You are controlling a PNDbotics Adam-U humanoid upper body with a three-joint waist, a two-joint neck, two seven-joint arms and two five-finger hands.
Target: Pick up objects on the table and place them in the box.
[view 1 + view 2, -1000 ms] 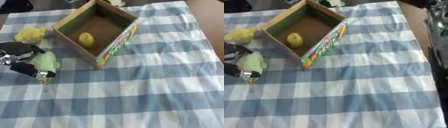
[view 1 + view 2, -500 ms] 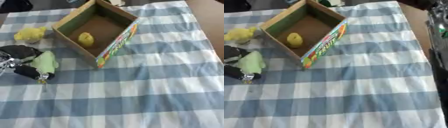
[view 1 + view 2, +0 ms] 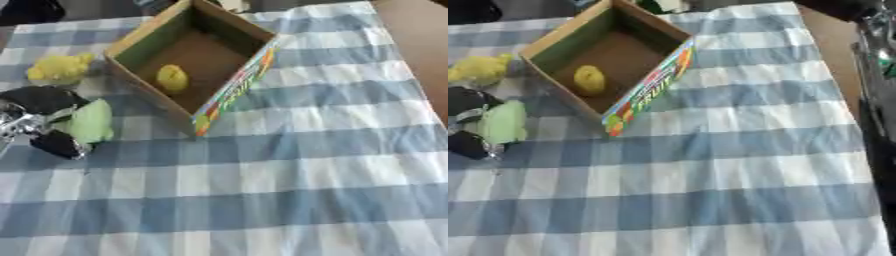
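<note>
Blue-and-white checked cloth (image 3: 306,165) covers the table (image 3: 418,30).

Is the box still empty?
No: a yellow object already lies on the floor of the box, while the left hand holds a pale green object outside it.

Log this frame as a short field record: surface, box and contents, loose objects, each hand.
surface: blue and white checked cloth
box: open cardboard box, colourful printed side, at upper left
in box: one yellow object
loose object: yellow object on the cloth, left of the box
left hand: left hand, black and silver, at left edge, fingers curled round a pale green object
right hand: not seen; only dark arm parts at the right-eye view's right edge
</note>
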